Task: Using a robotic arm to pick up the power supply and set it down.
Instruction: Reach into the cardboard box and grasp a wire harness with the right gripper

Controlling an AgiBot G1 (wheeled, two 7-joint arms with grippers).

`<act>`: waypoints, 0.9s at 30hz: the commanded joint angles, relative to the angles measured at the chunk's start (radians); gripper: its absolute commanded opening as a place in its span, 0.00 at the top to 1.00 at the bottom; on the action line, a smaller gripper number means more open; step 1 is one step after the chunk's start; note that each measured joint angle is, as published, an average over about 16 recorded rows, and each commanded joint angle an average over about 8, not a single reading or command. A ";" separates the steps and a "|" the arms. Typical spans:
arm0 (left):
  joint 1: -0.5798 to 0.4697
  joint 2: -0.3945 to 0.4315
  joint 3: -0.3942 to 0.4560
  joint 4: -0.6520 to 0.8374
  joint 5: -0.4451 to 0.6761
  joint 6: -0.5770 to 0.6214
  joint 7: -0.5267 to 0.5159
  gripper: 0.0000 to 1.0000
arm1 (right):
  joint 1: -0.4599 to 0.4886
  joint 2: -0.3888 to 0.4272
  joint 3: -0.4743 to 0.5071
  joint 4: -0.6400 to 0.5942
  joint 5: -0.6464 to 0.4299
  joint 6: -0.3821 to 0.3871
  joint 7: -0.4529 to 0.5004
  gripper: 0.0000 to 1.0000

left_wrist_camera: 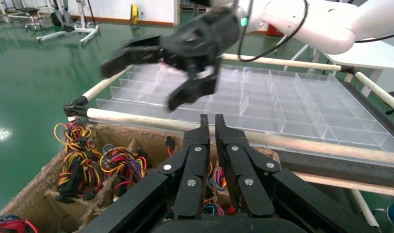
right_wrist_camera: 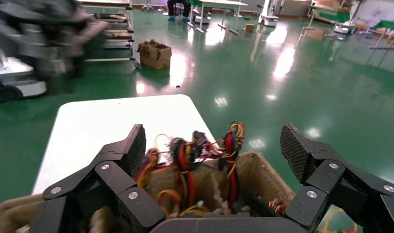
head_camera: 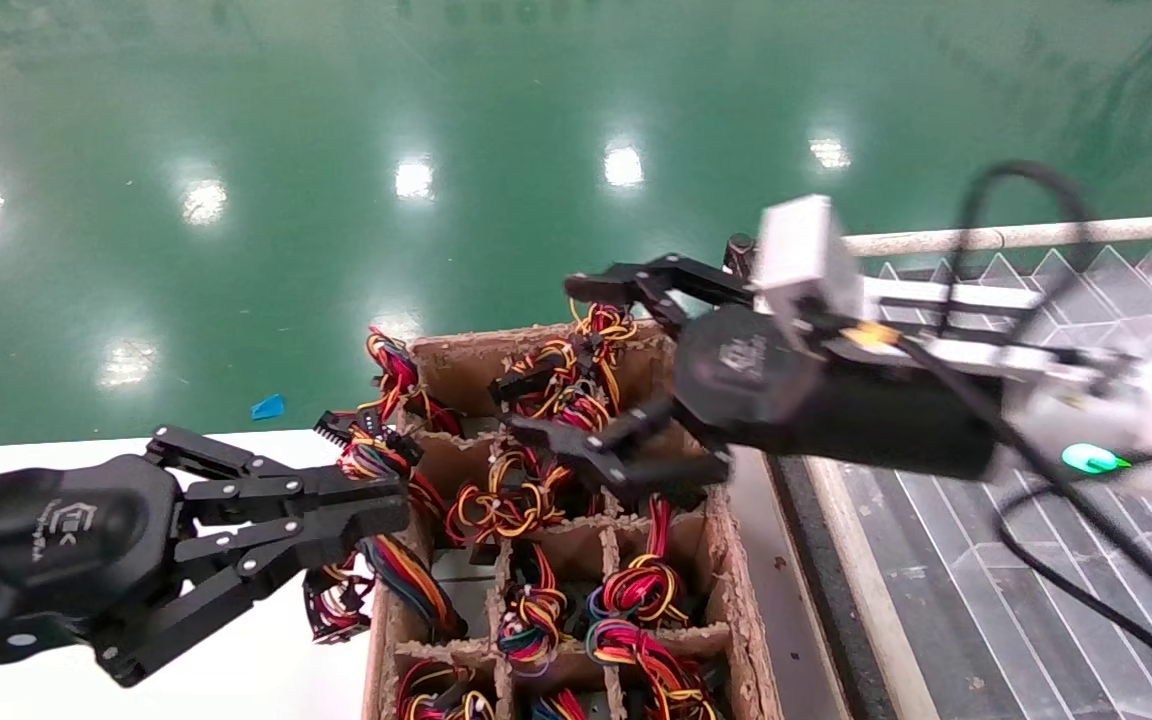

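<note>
My right gripper [head_camera: 561,360], on the white robotic arm [head_camera: 1086,395], hangs open over the far compartments of a cardboard divider box [head_camera: 736,590]. Nothing sits between its ribbed fingers [right_wrist_camera: 137,143]. Below it, red, yellow and black wire bundles [right_wrist_camera: 183,160] stick up from the box [right_wrist_camera: 268,174]. The power supply is hidden; only wire bundles [head_camera: 511,500] show in the compartments. My left gripper [head_camera: 391,510] is shut and empty at the box's near left side, above the white table. The left wrist view shows its fingers [left_wrist_camera: 202,141] almost together, with the right gripper [left_wrist_camera: 144,82] beyond.
A clear plastic compartment tray [head_camera: 1036,560] lies to the right of the box, framed by pale poles [head_camera: 1016,236]. A white table [head_camera: 236,680] lies to the left. Green floor stretches behind, with a blue scrap [head_camera: 268,407] on it.
</note>
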 commanded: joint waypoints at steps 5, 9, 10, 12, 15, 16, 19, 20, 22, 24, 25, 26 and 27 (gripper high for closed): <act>0.000 0.000 0.000 0.000 0.000 0.000 0.000 1.00 | 0.091 -0.138 -0.047 -0.205 -0.067 0.011 -0.086 0.00; 0.000 0.000 0.000 0.000 0.000 0.000 0.000 1.00 | 0.149 -0.222 -0.065 -0.352 -0.092 0.016 -0.158 0.00; 0.000 0.000 0.000 0.000 0.000 0.000 0.000 1.00 | 0.162 -0.240 -0.067 -0.387 -0.096 0.017 -0.175 0.00; 0.000 0.000 0.000 0.000 0.000 0.000 0.000 1.00 | 0.187 -0.276 -0.071 -0.456 -0.101 0.019 -0.208 0.00; 0.000 0.000 0.000 0.000 0.000 0.000 0.000 1.00 | 0.219 -0.324 -0.074 -0.550 -0.104 0.018 -0.252 0.00; 0.000 0.000 0.000 0.000 0.000 0.000 0.000 1.00 | 0.229 -0.339 -0.076 -0.579 -0.105 0.018 -0.264 0.00; 0.000 0.000 0.000 0.000 0.000 0.000 0.000 1.00 | 0.254 -0.383 -0.083 -0.661 -0.112 0.021 -0.297 0.00; 0.000 0.000 0.000 0.000 0.000 0.000 0.000 1.00 | 0.260 -0.396 -0.087 -0.684 -0.114 0.025 -0.306 0.00; 0.000 0.000 0.000 0.000 0.000 0.000 0.000 1.00 | 0.270 -0.416 -0.095 -0.723 -0.117 0.037 -0.323 0.06; 0.000 0.000 0.000 0.000 0.000 0.000 0.000 1.00 | 0.274 -0.430 -0.105 -0.747 -0.115 0.056 -0.334 0.22; 0.000 0.000 0.000 0.000 0.000 0.000 0.000 1.00 | 0.274 -0.435 -0.110 -0.754 -0.112 0.068 -0.337 0.35; 0.000 0.000 0.000 0.000 0.000 0.000 0.000 1.00 | 0.272 -0.438 -0.117 -0.756 -0.108 0.082 -0.338 0.47; 0.000 0.000 0.000 0.000 0.000 0.000 0.000 1.00 | 0.270 -0.440 -0.124 -0.756 -0.104 0.097 -0.338 0.60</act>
